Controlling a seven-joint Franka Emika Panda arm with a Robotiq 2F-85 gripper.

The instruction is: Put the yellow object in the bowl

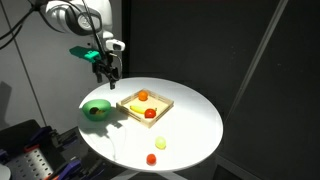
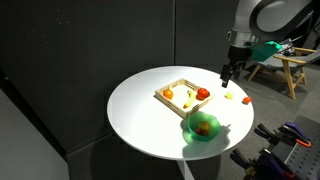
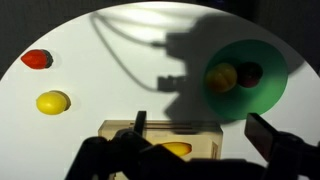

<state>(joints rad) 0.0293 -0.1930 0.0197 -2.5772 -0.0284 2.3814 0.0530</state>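
The bright-green bowl (image 1: pixel 97 111) (image 2: pixel 203 127) (image 3: pixel 262 97) stands on the white round table. A small yellow piece (image 3: pixel 221 77) lies in it beside a dark red piece (image 3: pixel 249 74). A yellow object (image 3: pixel 53 102) (image 1: pixel 160 144) (image 2: pixel 231 96) lies on the bare table, next to a small red piece (image 3: pixel 36 59). My gripper (image 1: pixel 110 68) (image 2: pixel 228 75) (image 3: pixel 203 128) is open and empty. It hangs well above the table, near the wooden tray and the bowl, touching nothing.
A square light-wood tray (image 1: pixel 163 103) (image 2: pixel 180 84) (image 3: pixel 205 135) beside the bowl holds an orange piece (image 1: pixel 143 96), a red piece (image 1: pixel 150 113) and a yellow piece (image 3: pixel 175 149). The table edge curves round close to the loose pieces. Dark panels surround the table.
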